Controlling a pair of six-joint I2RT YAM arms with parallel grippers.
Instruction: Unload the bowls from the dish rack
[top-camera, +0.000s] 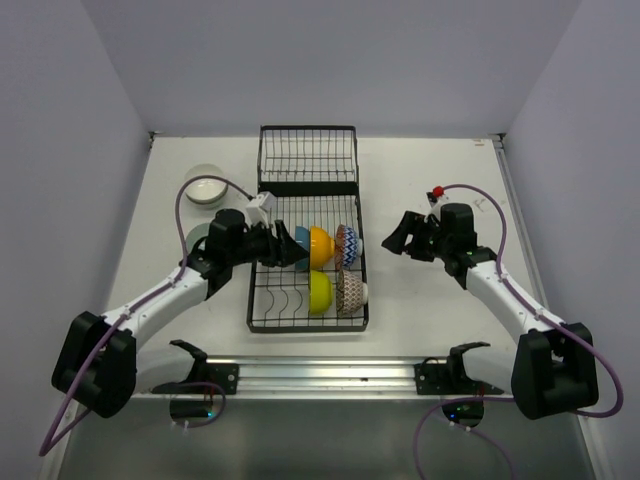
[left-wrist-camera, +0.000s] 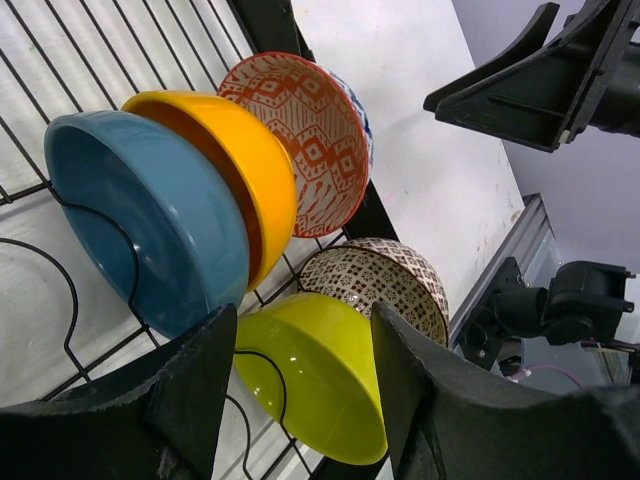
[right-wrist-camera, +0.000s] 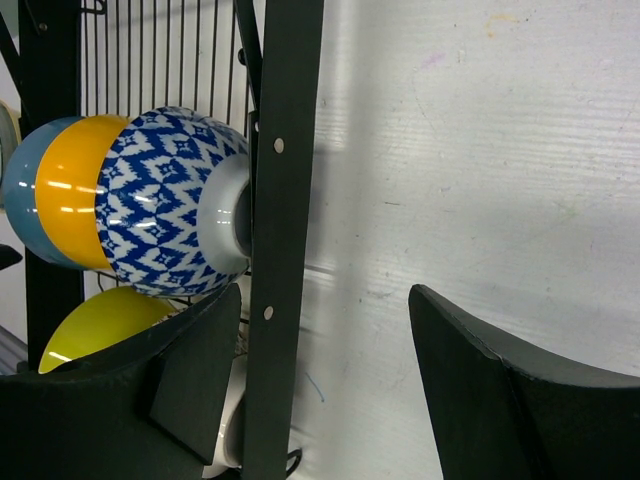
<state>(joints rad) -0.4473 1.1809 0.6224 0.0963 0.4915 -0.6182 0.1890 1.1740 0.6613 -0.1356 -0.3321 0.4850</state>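
**Left end effector** (top-camera: 287, 248): jaws partly apart, nothing held. It sits inside the dish rack (top-camera: 305, 150), on the rack's left side, with its tips just beside the blue bowl (left-wrist-camera: 150, 220). In the wrist view that bowl stands on edge directly above one finger (left-wrist-camera: 170, 410). Whether they touch cannot be told. The yellow-green bowl (left-wrist-camera: 320, 370) shows through the gap, beyond the tips.

**Far row, going right from the blue bowl:** orange bowl (left-wrist-camera: 235, 160), pressed close against it, then the blue zigzag bowl (right-wrist-camera: 160, 200), red-patterned inside.

**Near row:** the yellow-green bowl, then the brown-patterned bowl (left-wrist-camera: 385, 280), its lower part hidden behind the yellow-green one.

**Right end effector** (top-camera: 393, 240): jaws wide, empty, over the table (top-camera: 430, 330) just right of the rack. The rack's side rail crosses its wrist view, covering part of the zigzag bowl.

**Outside the rack, to the left:** white bowl (top-camera: 205, 188) on the table, and a pale green bowl (top-camera: 196, 236) largely hidden under the left arm.
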